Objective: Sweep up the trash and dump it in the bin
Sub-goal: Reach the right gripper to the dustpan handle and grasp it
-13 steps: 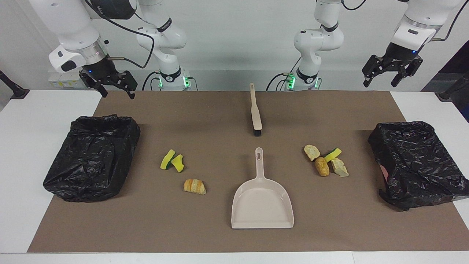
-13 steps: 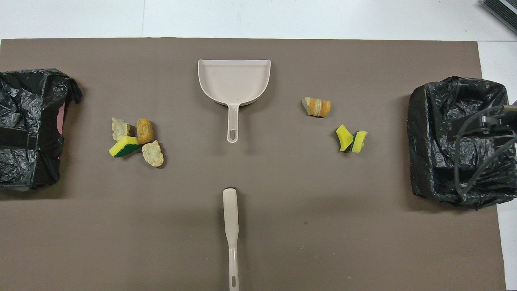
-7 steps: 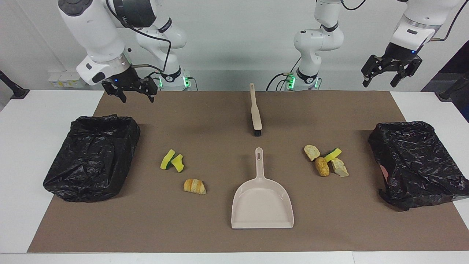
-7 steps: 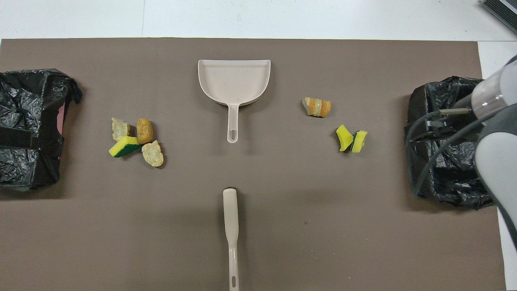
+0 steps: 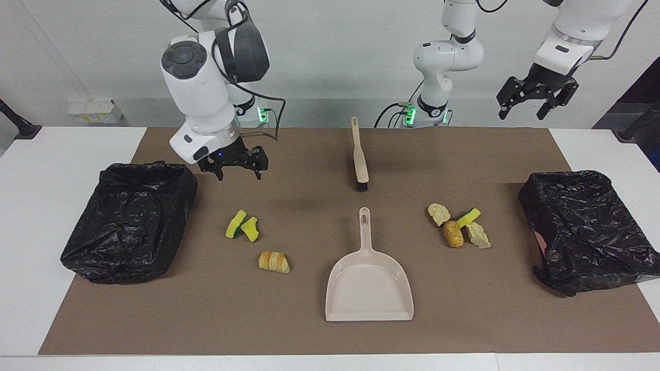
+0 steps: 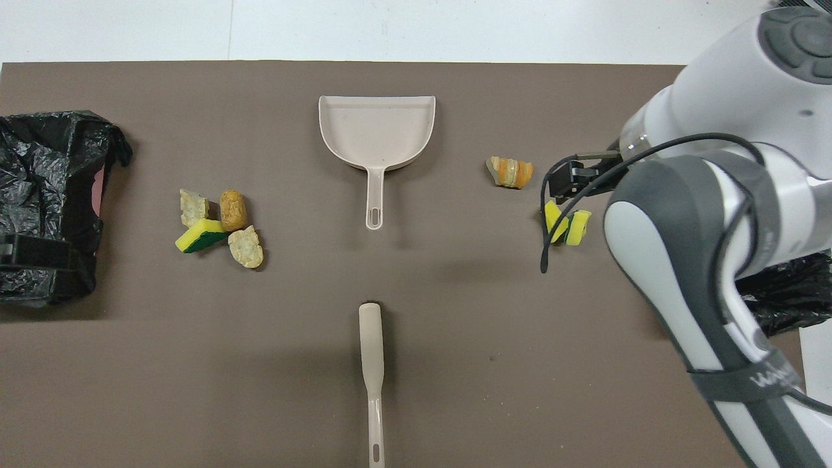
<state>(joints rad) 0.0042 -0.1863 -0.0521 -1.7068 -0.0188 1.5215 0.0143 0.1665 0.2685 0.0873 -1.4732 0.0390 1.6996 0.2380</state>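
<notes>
- While both arms hang above the table w/ nothing held, the right gripper (image 5: 237,168) hovers over trash grp 1, inward of the black-bagged bin (image 5: 129,226) at the right arm's end; fingers apart.
- Left gripper (image 5: 532,101): raised high at approx. 1 o'clock in facing view, near the black-bagged bin at the left arm's end; fingers apart, empty.
- Trash grp 1: two yellow-green sponge wedges (image 5: 242,226), touching each other, at 6 o'clock below the right gripper in facing view; striped croissant (image 5: 274,262) near them, farther from the robots.
- Trash grp 2: bread chunk (image 5: 439,214), golden bun (image 5: 453,233), sponge wedge (image 5: 468,217), 2nd bread chunk (image 5: 478,236), clustered & touching, toward the left arm's end.
- Beige dustpan (image 5: 369,288): centre of mat, handle pointing to the robots (12 o'clock, facing view).
- Brush (image 5: 360,157): nearer the robots than the dustpan, in line w/ its handle, bristles at the dustpan end.
- 2nd black-bagged bin (image 5: 588,237): at the left arm's end.
</notes>
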